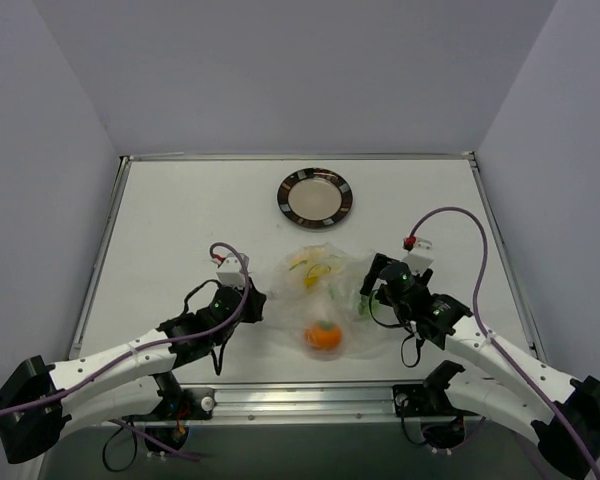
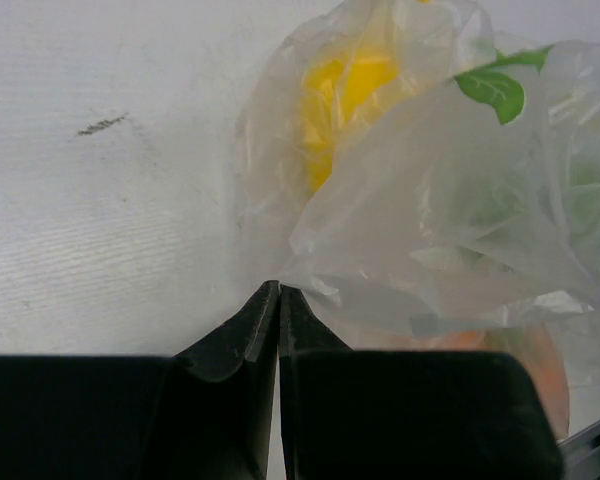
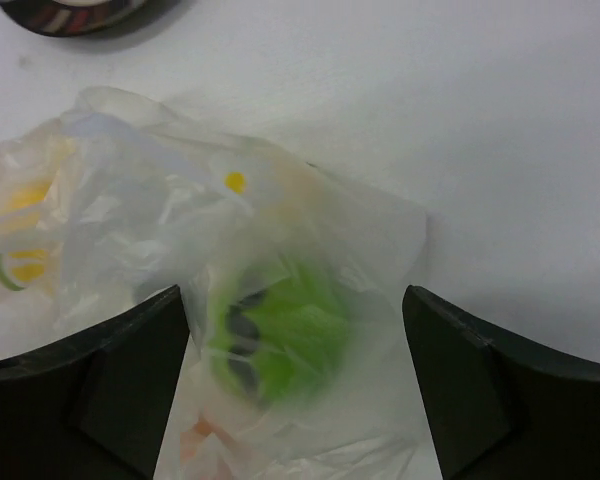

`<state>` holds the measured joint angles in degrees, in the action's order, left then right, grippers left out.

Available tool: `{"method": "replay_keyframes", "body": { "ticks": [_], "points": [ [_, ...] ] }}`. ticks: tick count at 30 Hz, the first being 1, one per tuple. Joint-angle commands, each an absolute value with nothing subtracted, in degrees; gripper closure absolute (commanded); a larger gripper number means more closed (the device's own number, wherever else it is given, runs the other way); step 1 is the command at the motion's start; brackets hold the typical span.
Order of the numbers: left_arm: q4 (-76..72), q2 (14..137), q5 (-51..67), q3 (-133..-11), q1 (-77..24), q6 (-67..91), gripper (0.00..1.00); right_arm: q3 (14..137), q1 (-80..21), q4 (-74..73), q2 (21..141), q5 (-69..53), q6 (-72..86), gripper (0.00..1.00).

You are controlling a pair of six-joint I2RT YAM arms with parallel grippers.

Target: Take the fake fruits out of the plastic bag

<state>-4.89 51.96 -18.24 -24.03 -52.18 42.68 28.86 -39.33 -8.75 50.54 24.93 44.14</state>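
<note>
The plastic bag [image 1: 325,285] lies crumpled in the middle of the table with the fake fruits inside. The orange one [image 1: 323,337] is nearest the front, the yellow one [image 1: 308,270] is at the back, and the green one [image 3: 280,335] is at the right. My left gripper [image 2: 279,290] is shut at the bag's [image 2: 430,220] left edge, and the film's folds run together into its tips. The yellow fruit [image 2: 345,95] shows through the film beyond it. My right gripper [image 3: 292,305] is open, one finger on each side of the green fruit under the film.
A round dark-rimmed plate [image 1: 314,196] stands behind the bag, near the back of the white table. Grey walls close in the table on three sides. A metal rail runs along the front edge between the arm bases.
</note>
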Motion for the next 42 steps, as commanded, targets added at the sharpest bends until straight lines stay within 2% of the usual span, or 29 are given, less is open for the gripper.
{"method": "replay_keyframes", "body": {
  "ticks": [1,6,8,9,10,12,14,17,18,21,24,28,29,32,33,35,36,38,39,40,42],
  "points": [
    [-8.6,53.7,-15.0,-27.2,-53.4,43.1,0.98,37.7,-39.5,-10.9,51.1,21.4,37.7,0.17],
    [-9.5,53.0,-15.3,-27.2,-53.6,43.4,0.98,47.7,-46.8,-15.0,50.2,26.4,36.3,0.22],
    [-9.2,52.7,-15.5,-27.3,-53.6,43.5,0.98,49.4,-51.0,-15.0,50.7,27.9,36.9,0.32],
    [-9.1,52.6,-15.4,-27.4,-53.7,43.4,0.98,51.1,-52.0,-15.0,51.4,28.0,37.1,0.44],
    [-9.1,52.6,-15.5,-27.4,-53.7,43.4,0.98,51.8,-52.8,-14.8,53.9,28.0,37.2,0.49],
    [-8.8,52.5,-15.6,-27.6,-53.7,43.2,0.98,54.1,-55.5,-14.7,57.4,28.6,36.9,0.52],
    [-8.2,52.1,-15.9,-27.9,-53.7,43.1,0.98,55.2,-60.7,-14.9,60.7,32.5,37.3,0.5],
    [-7.6,51.4,-16.2,-28.2,-53.7,42.8,0.98,56.5,-65.3,-16.2,60.6,42.9,39.2,0.32],
    [-7.6,51.3,-16.3,-28.2,-53.7,42.8,0.98,56.8,-66.5,-16.7,60.0,43.8,39.0,0.25],
    [-7.2,51.4,-15.8,-28.7,-53.7,42.8,0.98,57.4,-67.1,-16.6,59.3,40.0,38.0,0.13],
    [-6.3,52.1,-15.4,-30.2,-53.7,42.3,0.98,56.9,-68.6,-16.5,62.2,34.4,37.3,0.05],
    [-3.6,52.8,-13.8,-33.2,-53.5,41.0,0.92,55.1,-69.7,-16.2,67.4,31.9,37.3,0.02],
    [-3.0,52.8,-13.4,-34.4,-53.5,40.8,0.9,54.1,-69.6,-16.0,68.1,34.3,37.3,0.03],
    [-0.7,52.3,-11.6,-35.8,-53.3,39.9,0.82,52.0,-67.2,-16.0,68.6,40.3,38.4,0.16],
    [-0.1,52.0,-10.8,-36.6,-53.1,39.3,0.73,51.0,-65.8,-15.8,67.4,40.3,38.6,0.35],
    [3.5,50.7,-9.9,-37.6,-52.8,38.5,0.61,49.7,-61.6,-14.9,65.8,40.0,38.7,0.52],
    [4.3,50.2,-9.4,-38.9,-52.6,38.1,0.44,48.3,-60.1,-14.7,65.0,39.4,38.8,0.65],
    [6.6,49.4,-7.4,-40.8,-51.9,36.5,0.3,46.8,-57.2,-14.3,63.5,38.1,38.7,0.76],
    [7.2,49.5,-6.6,-41.8,-51.8,36.0,0.24,46.0,-56.6,-14.2,63.4,37.1,39.5,0.85],
    [8.4,50.4,-5.9,-44.4,-51.8,34.9,0.14,44.3,-56.3,-14.2,62.9,36.6,40.0,0.87],
    [8.6,51.9,-3.0,-46.8,-51.8,33.8,0.06,42.5,-56.3,-13.1,62.1,35.0,40.7,0.89]
  ]
}}
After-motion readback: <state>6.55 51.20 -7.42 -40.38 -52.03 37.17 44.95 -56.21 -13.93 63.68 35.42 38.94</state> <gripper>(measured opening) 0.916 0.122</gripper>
